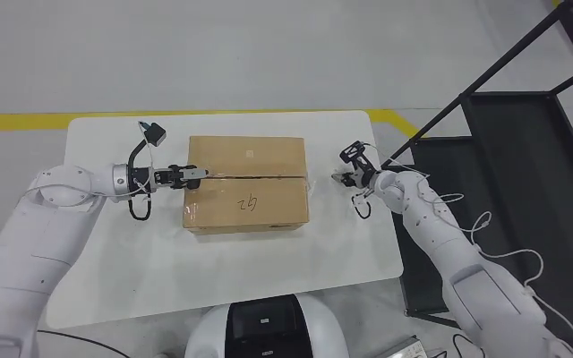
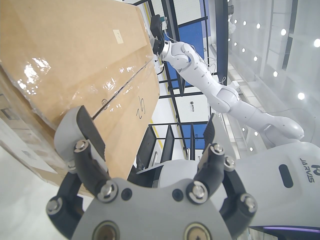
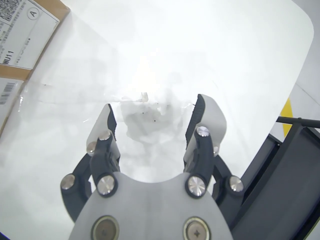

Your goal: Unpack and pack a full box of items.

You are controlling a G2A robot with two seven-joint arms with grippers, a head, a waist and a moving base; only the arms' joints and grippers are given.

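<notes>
Left hand (image 2: 147,122), fingers wide apart, sits at one end of the cardboard box (image 2: 75,51), one finger over the taped centre seam. Right hand (image 3: 155,104), likewise wide, hangs above the white bench (image 3: 200,38) just beside the opposite end, which carries white labels (image 3: 22,26). Box closed, mid-bench; handwritten number (image 1: 248,204) on top. Black rack (image 1: 506,148) adjoins the bench; yellow line (image 1: 394,116) crosses the grey floor.
</notes>
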